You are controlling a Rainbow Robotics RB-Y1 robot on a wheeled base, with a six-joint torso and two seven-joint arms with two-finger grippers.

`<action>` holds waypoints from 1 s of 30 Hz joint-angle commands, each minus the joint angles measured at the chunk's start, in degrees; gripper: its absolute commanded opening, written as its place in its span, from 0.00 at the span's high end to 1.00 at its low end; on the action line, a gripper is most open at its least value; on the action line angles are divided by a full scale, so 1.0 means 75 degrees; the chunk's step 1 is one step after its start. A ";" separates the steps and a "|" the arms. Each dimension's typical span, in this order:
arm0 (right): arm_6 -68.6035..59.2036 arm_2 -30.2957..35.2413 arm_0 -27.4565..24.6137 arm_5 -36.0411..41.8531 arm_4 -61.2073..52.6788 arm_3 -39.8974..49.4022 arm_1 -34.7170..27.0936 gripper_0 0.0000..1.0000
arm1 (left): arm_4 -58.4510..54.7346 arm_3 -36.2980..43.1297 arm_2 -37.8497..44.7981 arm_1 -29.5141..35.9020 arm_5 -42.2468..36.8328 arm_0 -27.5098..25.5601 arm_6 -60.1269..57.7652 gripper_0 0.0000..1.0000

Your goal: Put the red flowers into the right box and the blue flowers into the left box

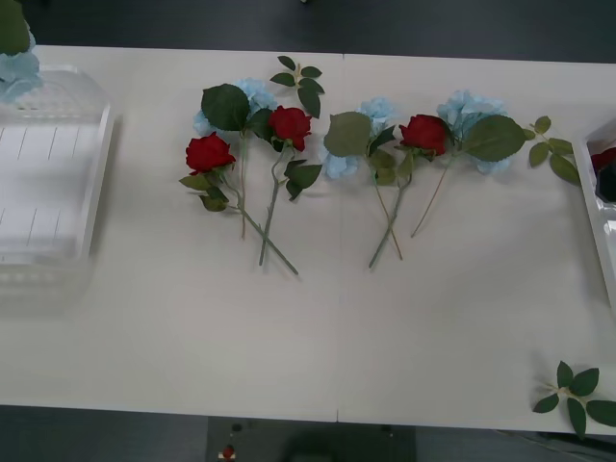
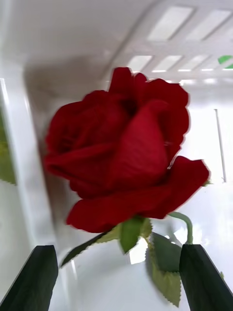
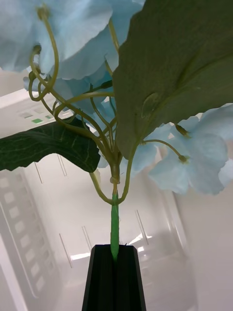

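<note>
Three red flowers (image 1: 209,152) (image 1: 290,125) (image 1: 424,134) lie across the middle of the table, mixed with three blue flowers (image 1: 255,96) (image 1: 377,111) (image 1: 469,111). My left gripper (image 3: 115,272) is shut on the green stem of another blue flower (image 3: 73,43), holding it over the ribbed left box (image 3: 58,194). The front view shows that bloom (image 1: 14,67) at the far-left corner, above the left box (image 1: 48,183). My right gripper (image 2: 116,282) is open, its black fingers (image 2: 34,282) wide apart over a red rose (image 2: 121,155) lying in the right box (image 2: 29,146) (image 1: 602,212).
Loose green leaf sprigs lie at the back centre (image 1: 300,82), at the back right (image 1: 551,144) and at the front-right corner (image 1: 577,395). The front half of the table (image 1: 289,337) is bare. The boxes sit at the table's two ends.
</note>
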State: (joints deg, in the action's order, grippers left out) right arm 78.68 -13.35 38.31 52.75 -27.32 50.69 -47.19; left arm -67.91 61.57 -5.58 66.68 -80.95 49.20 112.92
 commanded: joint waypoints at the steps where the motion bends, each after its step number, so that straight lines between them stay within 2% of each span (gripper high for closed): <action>1: 0.0420 0.0104 0.0189 0.0163 -0.0026 0.0519 -0.0364 0.27 | -0.0004 0.0146 0.0147 0.0297 0.0762 -0.0607 -0.0947 1.00; 7: 0.0408 -0.0271 0.0177 0.0151 -0.0038 0.0870 -0.0399 0.27 | -0.0074 0.0122 -0.0591 0.0062 0.2215 -0.1053 -0.1721 1.00; 11: 0.0302 -0.0716 0.0177 0.0127 -0.0225 0.1433 -0.0704 0.27 | -0.0274 0.0134 -0.1588 0.0039 0.3867 -0.1252 -0.2307 1.00; 18: 0.0291 -0.1255 0.0189 0.0209 -0.2206 0.2640 -0.1782 0.27 | -0.0356 0.0134 -0.3111 -0.0020 0.5660 -0.1252 -0.3596 1.00; 22: 0.0431 -0.1396 0.0189 0.0338 -0.3752 0.3085 -0.2391 0.27 | -0.0356 0.0122 -0.3545 -0.0032 0.6340 -0.1252 -0.4193 1.00; 30: 0.0701 -0.1396 0.0177 0.1053 -0.5252 0.3835 -0.3094 0.27 | -0.0250 -0.0522 -0.4037 -0.0231 0.7711 -0.1252 -0.4475 1.00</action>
State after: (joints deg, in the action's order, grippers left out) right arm 79.89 -24.66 38.31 59.98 -64.66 76.98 -67.77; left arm -70.12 60.19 -36.24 65.33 -25.62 39.14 81.67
